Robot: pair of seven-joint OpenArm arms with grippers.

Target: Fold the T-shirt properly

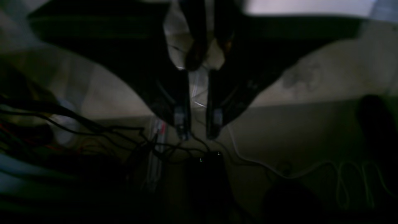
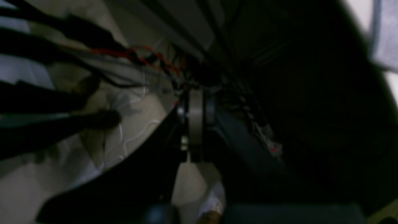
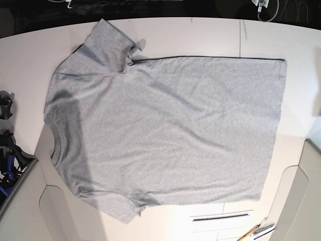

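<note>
Heather-grey short-sleeved cotton T-shirt (image 3: 165, 130): spread flat on white worktop (image 3: 200, 35), plain side up, ribbed crew neck at base view's left, hem at right, both sleeves extended. My left claw (image 1: 199, 130): fingers parallel with slim gap between, holding nothing, over dark cables. My right claw (image 2: 195, 124): blurred and dark, state cannot be determined.

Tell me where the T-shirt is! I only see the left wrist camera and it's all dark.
Observer: In the base view the T-shirt lies spread flat on the white table.
Operator: Is there any picture on it?
Observer: No, the side facing up is plain grey.
Operator: Where's the neck hole?
Observer: The collar is at that view's left, and the hem is at its right.
</note>
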